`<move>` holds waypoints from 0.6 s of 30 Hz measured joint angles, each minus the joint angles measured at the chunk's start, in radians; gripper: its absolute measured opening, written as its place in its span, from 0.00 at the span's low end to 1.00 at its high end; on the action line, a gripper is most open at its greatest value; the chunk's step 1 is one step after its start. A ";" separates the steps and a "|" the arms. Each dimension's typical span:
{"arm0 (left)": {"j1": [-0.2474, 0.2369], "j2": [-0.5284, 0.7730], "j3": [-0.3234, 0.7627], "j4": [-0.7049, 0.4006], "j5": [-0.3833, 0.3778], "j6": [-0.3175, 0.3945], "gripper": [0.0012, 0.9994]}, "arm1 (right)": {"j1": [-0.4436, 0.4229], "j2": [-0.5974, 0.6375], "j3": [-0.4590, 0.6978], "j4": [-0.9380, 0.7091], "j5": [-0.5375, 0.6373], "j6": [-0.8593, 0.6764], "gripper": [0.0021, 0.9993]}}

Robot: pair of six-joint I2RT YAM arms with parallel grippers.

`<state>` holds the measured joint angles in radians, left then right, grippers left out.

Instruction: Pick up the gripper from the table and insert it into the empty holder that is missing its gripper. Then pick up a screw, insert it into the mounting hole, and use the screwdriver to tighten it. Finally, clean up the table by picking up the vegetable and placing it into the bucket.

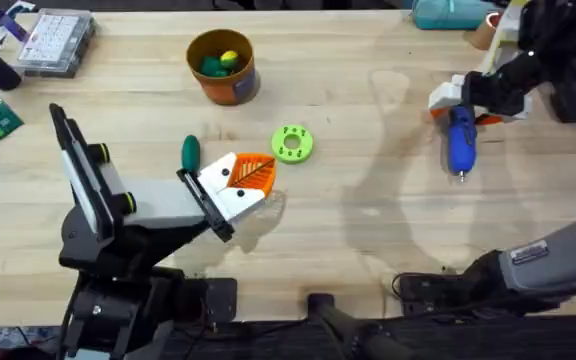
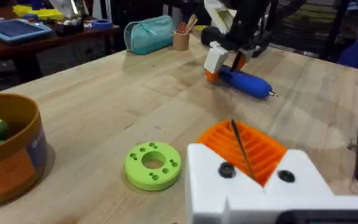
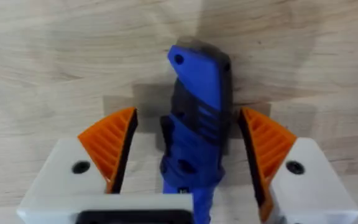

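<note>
Right under our right wrist camera lies the screwdriver (image 3: pixel 197 118), flat on the table (image 1: pixel 368 240) at its far right, between our right gripper's (image 3: pixel 191 149) orange pads, which stand apart on either side of the blue body without touching it. To grip it well, we judge we should close squarely across the fat middle, keeping the bit free. Our right arm reaches far forward, wrist pitched down over the tool. Our left gripper (image 2: pixel 247 155) hovers near the green disc (image 1: pixel 291 143); its jaws are shut.
</note>
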<state>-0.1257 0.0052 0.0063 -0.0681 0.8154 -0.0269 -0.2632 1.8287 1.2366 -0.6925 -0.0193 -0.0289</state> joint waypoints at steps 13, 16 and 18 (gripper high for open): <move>0.000 0.000 0.000 0.000 0.000 0.000 0.02 | 0.010 0.039 0.020 -0.007 0.029 -0.001 0.96; 0.000 0.000 0.000 0.000 0.000 0.000 0.02 | 0.008 0.039 0.022 0.000 0.038 -0.005 0.58; 0.000 0.000 0.000 0.000 0.000 0.000 0.02 | 0.005 0.043 0.023 0.007 0.047 -0.006 0.27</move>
<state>-0.1257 0.0052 0.0063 -0.0681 0.8157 -0.0269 -0.2585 1.8714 1.2591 -0.6852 0.0281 -0.0347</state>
